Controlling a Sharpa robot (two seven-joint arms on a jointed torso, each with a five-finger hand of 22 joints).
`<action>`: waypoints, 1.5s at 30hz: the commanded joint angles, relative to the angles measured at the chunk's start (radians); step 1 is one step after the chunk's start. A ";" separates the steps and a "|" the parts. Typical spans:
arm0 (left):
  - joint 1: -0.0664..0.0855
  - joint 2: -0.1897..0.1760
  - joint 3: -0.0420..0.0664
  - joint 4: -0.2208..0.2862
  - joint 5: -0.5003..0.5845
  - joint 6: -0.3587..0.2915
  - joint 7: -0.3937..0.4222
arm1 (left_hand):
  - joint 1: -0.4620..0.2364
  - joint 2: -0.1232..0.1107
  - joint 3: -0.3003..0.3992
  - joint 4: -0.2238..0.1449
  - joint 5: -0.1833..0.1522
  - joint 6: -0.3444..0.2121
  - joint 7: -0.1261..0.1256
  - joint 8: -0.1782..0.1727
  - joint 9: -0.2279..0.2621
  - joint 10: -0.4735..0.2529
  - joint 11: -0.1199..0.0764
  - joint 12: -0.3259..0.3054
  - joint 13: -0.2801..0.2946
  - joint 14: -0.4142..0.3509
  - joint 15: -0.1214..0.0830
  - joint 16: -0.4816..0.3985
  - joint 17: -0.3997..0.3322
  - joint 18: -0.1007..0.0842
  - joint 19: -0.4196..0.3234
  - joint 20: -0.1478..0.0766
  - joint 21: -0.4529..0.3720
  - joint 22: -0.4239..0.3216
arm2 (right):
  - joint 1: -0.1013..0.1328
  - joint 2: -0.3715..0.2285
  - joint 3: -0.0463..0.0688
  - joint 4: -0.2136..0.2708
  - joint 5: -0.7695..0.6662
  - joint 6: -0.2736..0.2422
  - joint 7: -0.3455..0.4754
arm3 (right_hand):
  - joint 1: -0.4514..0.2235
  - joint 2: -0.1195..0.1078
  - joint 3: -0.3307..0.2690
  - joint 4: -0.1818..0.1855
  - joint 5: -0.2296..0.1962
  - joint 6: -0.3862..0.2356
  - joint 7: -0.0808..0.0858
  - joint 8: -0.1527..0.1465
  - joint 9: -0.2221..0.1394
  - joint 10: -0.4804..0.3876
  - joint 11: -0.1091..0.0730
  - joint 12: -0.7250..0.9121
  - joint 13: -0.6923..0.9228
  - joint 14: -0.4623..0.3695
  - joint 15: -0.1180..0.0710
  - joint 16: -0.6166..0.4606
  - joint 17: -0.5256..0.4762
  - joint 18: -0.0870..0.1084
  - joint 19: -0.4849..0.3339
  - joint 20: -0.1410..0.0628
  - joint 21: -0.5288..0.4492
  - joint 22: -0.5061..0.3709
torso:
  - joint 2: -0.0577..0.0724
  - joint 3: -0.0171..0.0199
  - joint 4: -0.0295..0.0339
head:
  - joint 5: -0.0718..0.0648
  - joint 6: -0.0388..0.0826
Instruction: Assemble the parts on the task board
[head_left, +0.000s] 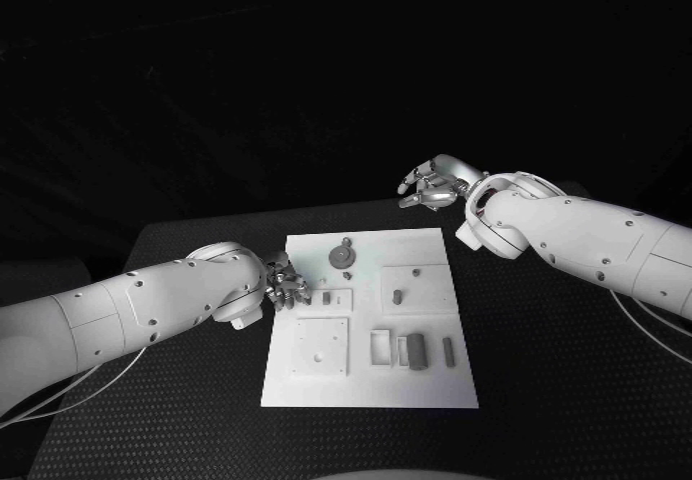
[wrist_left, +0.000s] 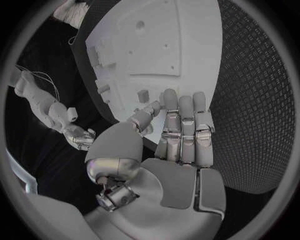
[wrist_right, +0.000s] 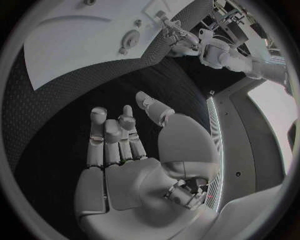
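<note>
The left hand (head_left: 284, 284) rests at the board (head_left: 433, 390) edge, fingers straight, holding nothing, likely poised to reach a part; the right hand (head_left: 430, 186) hovers beyond the far corner, open and empty, keeping clear.

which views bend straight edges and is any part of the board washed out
Both wrist views bend the task board edges into curves, fisheye circles in dark frames; head view keeps the board edges straight. Board reads bright and flat in the left wrist view, faint relief; the left hand is evenly lit, the right hand against dark table.
</note>
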 joint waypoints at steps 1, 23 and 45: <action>-0.005 -0.004 -0.003 0.010 0.012 0.004 0.005 | 0.010 -0.001 0.005 0.000 0.005 0.049 -0.044 0.003 0.003 0.003 -0.008 0.005 0.002 0.006 -0.001 0.004 0.002 -0.003 0.006 -0.001 0.004 0.012 | 0.000 0.001 0.000 0.000 -0.001 0.009 0.005 | -0.003 0.009 -0.005 -0.001 -0.002 0.010 0.017 -0.005 0.001 -0.009 0.000 0.004 -0.001 0.002 -0.004 0.004 -0.001 0.014 0.000 0.004 -0.003 0.010 | 0.000 0.0001 0.0000 | 0.000 -0.001; -0.011 -0.041 -0.002 0.054 0.059 -0.110 0.066 | 0.015 -0.009 0.009 0.001 0.024 0.051 -0.045 0.002 0.008 0.005 -0.009 0.005 0.006 0.010 -0.002 0.003 0.004 -0.003 0.011 -0.002 0.004 0.017 | 0.000 -0.001 0.000 0.000 0.000 0.008 0.005 | -0.005 0.009 -0.005 -0.001 -0.002 0.011 0.017 -0.005 0.001 -0.009 0.000 0.004 -0.002 0.002 -0.004 0.004 -0.002 0.014 0.000 0.004 -0.003 0.010 | 0.000 -0.0003 0.0006 | -0.003 -0.004; -0.034 -0.045 -0.003 0.062 0.034 -0.165 0.070 | 0.016 -0.011 0.010 0.001 0.025 0.052 -0.045 0.001 0.008 0.008 -0.010 0.005 0.008 0.014 -0.003 0.003 0.004 -0.002 0.015 -0.003 0.004 0.018 | 0.000 -0.006 0.000 0.004 0.000 0.007 0.004 | -0.006 0.009 -0.005 0.000 -0.002 0.011 0.017 -0.005 0.001 -0.009 0.000 0.005 -0.003 0.002 -0.004 0.004 -0.002 0.014 0.000 0.004 -0.003 0.010 | 0.000 0.0000 0.0004 | -0.001 -0.007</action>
